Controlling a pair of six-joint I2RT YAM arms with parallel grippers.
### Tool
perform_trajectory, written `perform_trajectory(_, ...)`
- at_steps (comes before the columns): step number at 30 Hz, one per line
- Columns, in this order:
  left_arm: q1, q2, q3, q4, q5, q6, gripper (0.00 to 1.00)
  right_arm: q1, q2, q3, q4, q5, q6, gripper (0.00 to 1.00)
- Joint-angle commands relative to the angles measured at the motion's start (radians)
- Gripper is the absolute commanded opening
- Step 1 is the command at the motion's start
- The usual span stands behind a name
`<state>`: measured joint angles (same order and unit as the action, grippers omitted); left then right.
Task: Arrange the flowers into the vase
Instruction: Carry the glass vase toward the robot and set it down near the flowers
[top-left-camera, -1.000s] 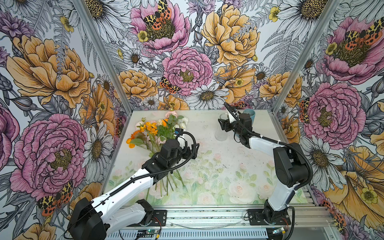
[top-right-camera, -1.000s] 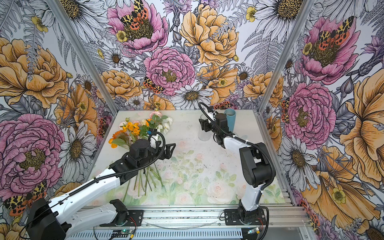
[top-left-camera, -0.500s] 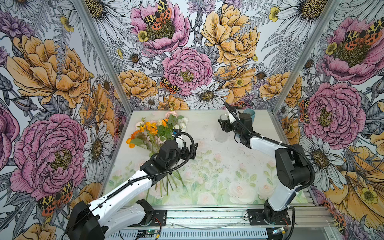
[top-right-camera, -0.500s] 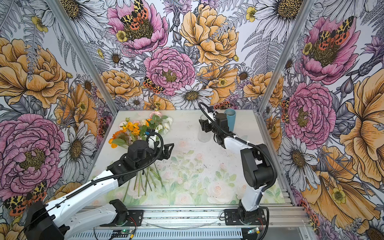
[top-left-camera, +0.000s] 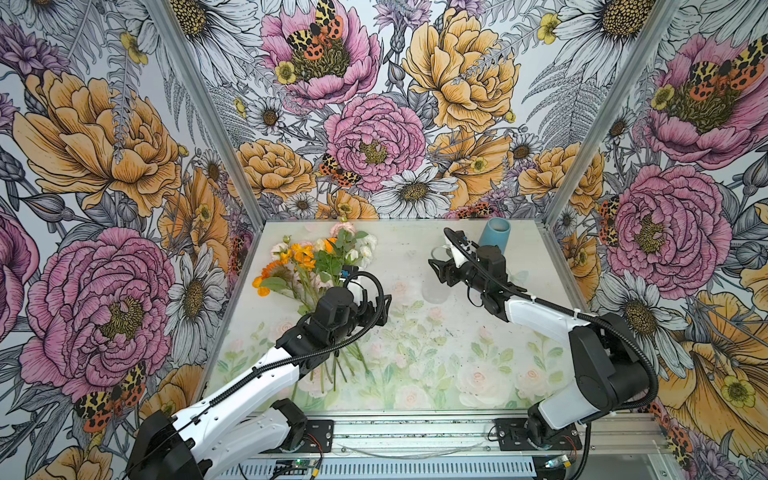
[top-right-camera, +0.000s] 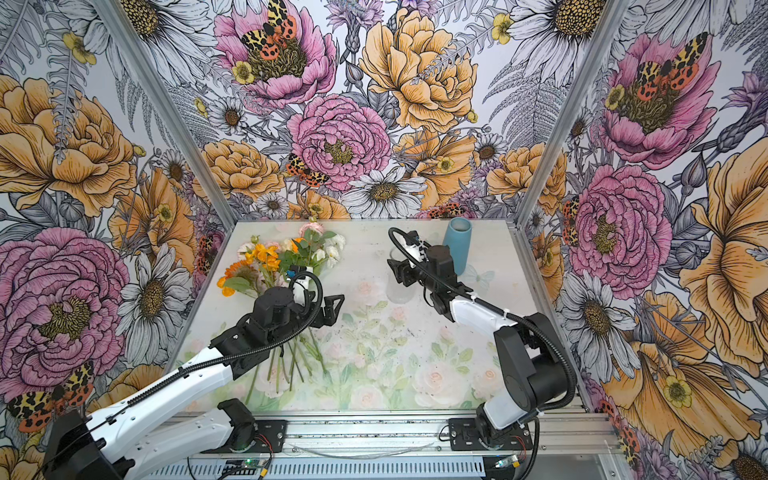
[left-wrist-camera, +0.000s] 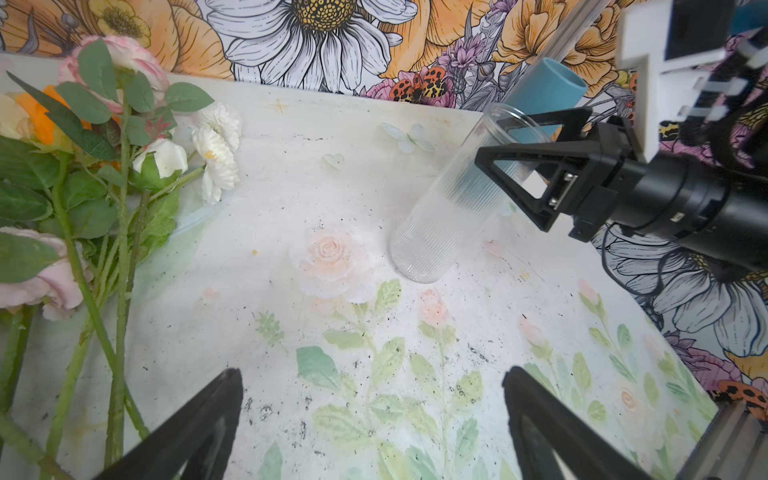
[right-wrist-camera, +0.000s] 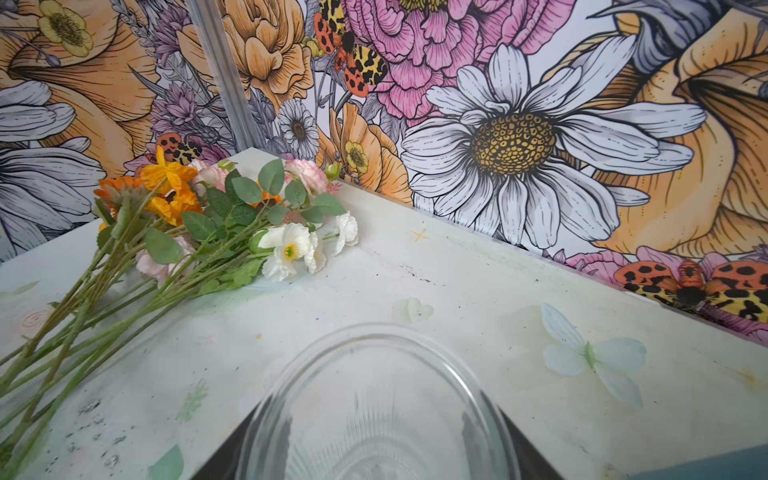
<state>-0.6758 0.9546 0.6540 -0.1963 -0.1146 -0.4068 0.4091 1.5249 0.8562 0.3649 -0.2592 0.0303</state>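
In both top views, left of centre, the stems of the flowers (top-left-camera: 309, 259) are covered at mid-length by the left hand (top-left-camera: 380, 309). Right of centre, the clear vase (top-left-camera: 436, 291) is partly masked by the right hand (top-left-camera: 436, 272). In the right wrist view the vase is cut off by the frame edge, and the fingers (right-wrist-camera: 528, 453) are mostly hidden by glass.

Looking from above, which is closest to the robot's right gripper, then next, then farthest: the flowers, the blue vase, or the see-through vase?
From the right gripper, in a top view:
1. See-through vase: right between its jaws.
2. Blue vase: just behind it, at the back right.
3. Flowers: lying far over on the left side.
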Motion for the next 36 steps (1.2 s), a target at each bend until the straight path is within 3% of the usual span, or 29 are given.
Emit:
perform_trajectory(1,0.022,-0.042,-0.031,-0.029,0.074,-0.065,0.99,0.067,-0.12,0.003,0.062,0.004,-0.035,0.52)
perform_trajectory(10,0.131,-0.107,-0.028,-0.218,0.081,-0.192,0.99,0.263,-0.291,-0.105,0.0,0.119,-0.03,0.51)
perform_trajectory(19,0.192,-0.068,-0.018,-0.282,0.151,-0.23,0.99,0.379,-0.334,-0.135,-0.058,0.232,-0.012,0.48)
perform_trajectory(27,0.187,-0.025,0.008,-0.255,0.402,-0.182,0.99,0.426,-0.326,-0.215,0.026,0.268,0.006,0.48)
perform_trajectory(36,0.159,-0.031,0.008,-0.162,0.52,-0.174,0.99,0.435,-0.337,-0.262,0.056,0.294,0.031,0.48)
